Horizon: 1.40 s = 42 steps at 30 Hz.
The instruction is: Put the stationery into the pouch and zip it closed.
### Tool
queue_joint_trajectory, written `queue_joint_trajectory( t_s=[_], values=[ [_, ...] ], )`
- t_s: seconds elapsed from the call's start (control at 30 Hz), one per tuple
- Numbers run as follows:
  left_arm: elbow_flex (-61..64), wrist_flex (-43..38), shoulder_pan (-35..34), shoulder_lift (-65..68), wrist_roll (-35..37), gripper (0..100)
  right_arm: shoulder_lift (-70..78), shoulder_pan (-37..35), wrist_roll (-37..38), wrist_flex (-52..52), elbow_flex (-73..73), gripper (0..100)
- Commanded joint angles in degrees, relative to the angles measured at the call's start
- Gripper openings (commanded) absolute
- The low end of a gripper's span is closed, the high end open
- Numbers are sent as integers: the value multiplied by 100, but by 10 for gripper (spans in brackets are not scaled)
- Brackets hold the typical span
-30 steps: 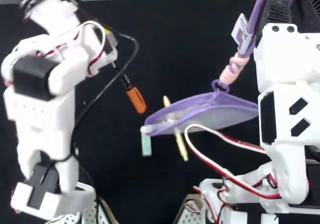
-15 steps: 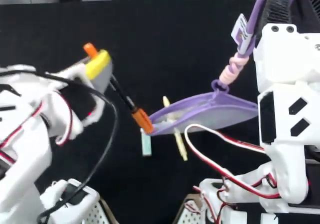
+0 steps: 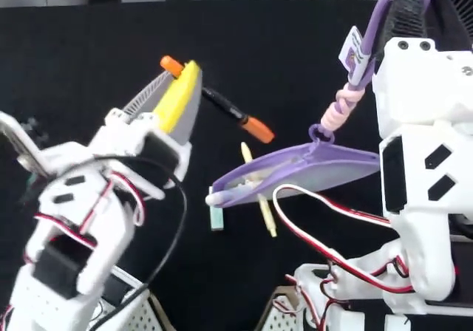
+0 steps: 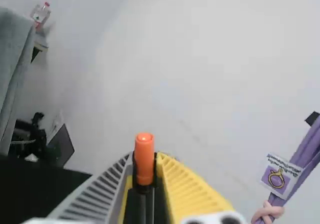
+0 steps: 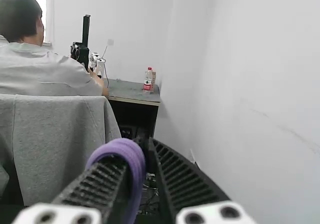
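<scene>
High view puts the left gripper (image 3: pixel 176 87) clamped on a black pen with orange ends (image 3: pixel 225 108). One orange end pokes out past the fingers, and the other points toward the purple pouch (image 3: pixel 310 170), near its open mouth but apart from it. The right gripper (image 5: pixel 136 166) pinches the pouch's purple strap (image 5: pixel 119 160) (the pouch hangs tilted below it, over the black table (image 3: pixel 295 65)). A yellow pen (image 3: pixel 264 214) and a pale eraser (image 3: pixel 216 217) sit just below the mouth — touching it or not, I cannot tell.
</scene>
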Motion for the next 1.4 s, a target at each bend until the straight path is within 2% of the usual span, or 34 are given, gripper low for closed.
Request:
queue_joint_trajectory(
  t_s=[0.0, 0.1, 0.43, 0.73, 0.93, 1.07, 1.37],
  values=[
    [1174, -1257, 365, -624, -598, 29, -22, 88, 35, -18, -31, 12],
    [1279, -1125, 514, -941, -633, 29, 13, 97, 35, -26, -22, 12],
    [549, -105, 470, -1574, -633, 29, 22, 97, 35, -114, 4, 12],
    [637, 598, 523, -2330, -633, 29, 22, 88, 9, -114, 4, 12],
    [1745, 176, 532, -2330, -677, 29, 22, 70, -9, -105, 4, 12],
    [2229, -18, 840, -2356, -703, 29, 22, 88, 0, -105, 4, 12],
    [3626, -923, 1789, -2303, -2013, 44, 22, 79, 0, -105, 4, 12]
  ],
)
